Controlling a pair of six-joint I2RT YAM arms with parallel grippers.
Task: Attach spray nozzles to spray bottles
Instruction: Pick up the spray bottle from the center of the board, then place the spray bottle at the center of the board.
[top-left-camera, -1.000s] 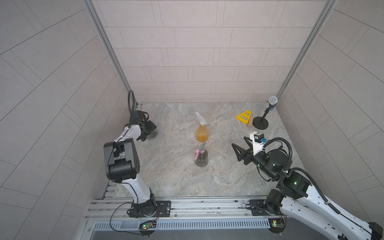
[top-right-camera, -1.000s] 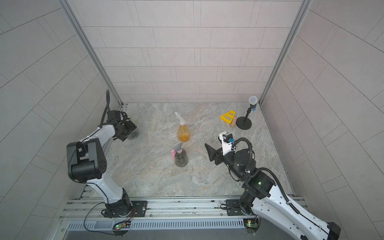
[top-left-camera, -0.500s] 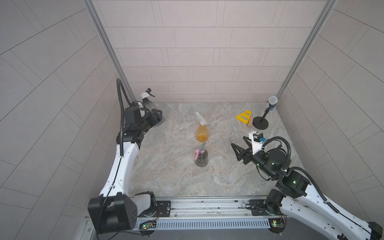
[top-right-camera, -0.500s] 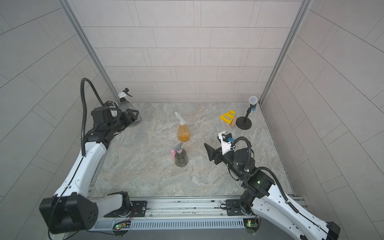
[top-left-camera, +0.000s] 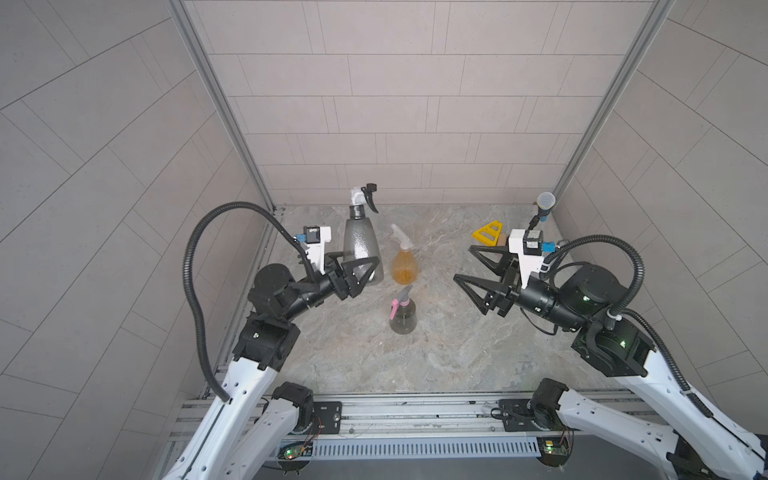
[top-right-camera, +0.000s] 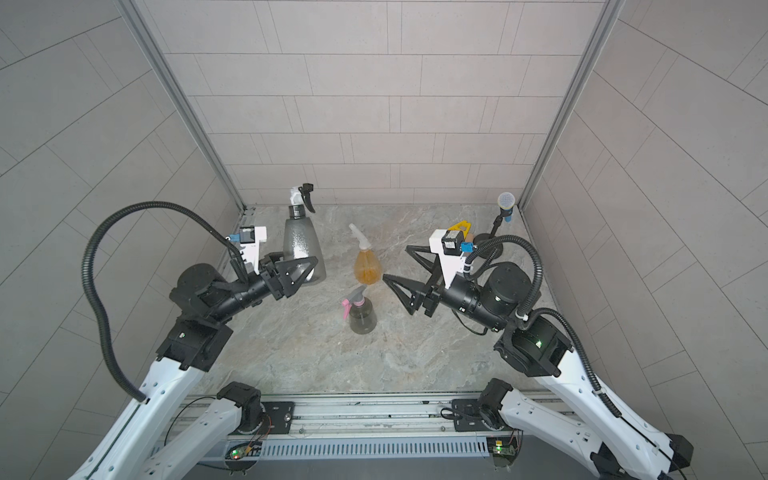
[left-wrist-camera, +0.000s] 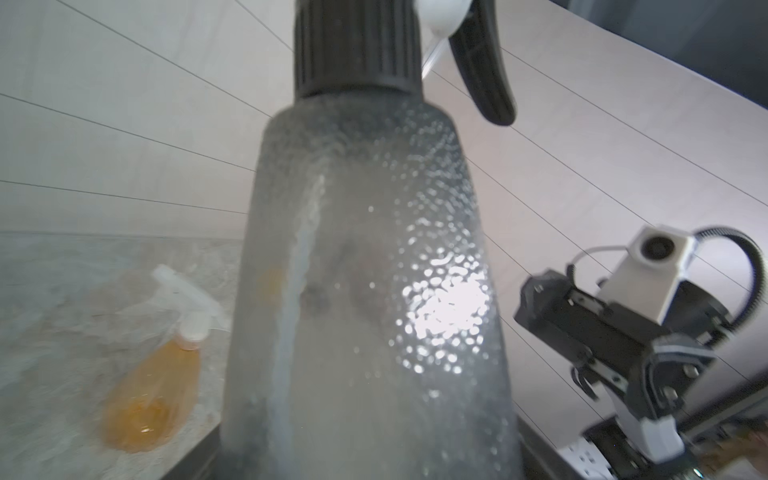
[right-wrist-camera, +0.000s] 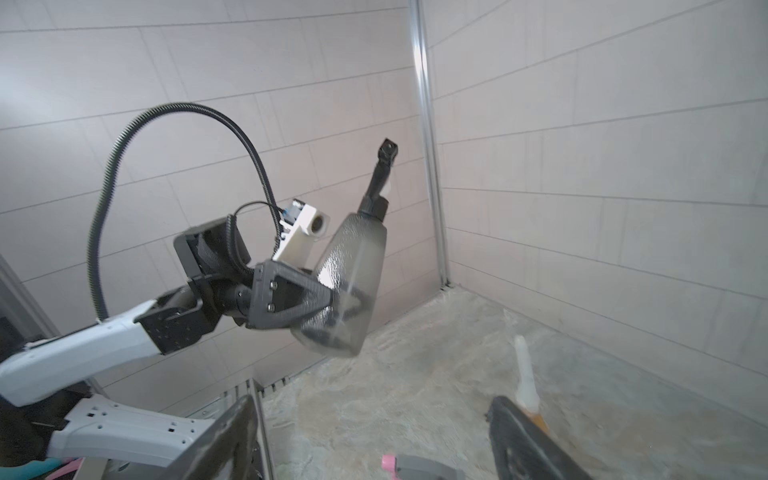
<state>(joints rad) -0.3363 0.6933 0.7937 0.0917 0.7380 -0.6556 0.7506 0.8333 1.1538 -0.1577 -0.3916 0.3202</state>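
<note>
Left end effector: closed round the lower body of the large smoky grey spray bottle, one finger on each side. Holds it clear of the tabletop, left of the middle. Seen from the right wrist, bottle tilted, base in the air, far finger showing dark through the plastic.

White-and-black spray nozzle: seated on that bottle's neck by a black ribbed collar, trigger black. In the left wrist view, dimpled bottle wall fills most of the picture, collar and trigger at its end.

Right end effector: spread wide, nothing between the fingers. Hangs above the tabletop, well apart from all bottles, tips pointing toward the middle.

Amber spray bottle: upright mid-tabletop, just beside the held bottle. Carries the translucent whitish spray nozzle on its neck.

Small smoky grey spray bottle: upright, near the amber one on the side toward the arm bases, apart from it. Grey-and-pink spray nozzle on top, pink trigger.

Far right corner: microphone on a black stand; yellow triangular piece beside it, partly hidden in a top view by the right wrist.
</note>
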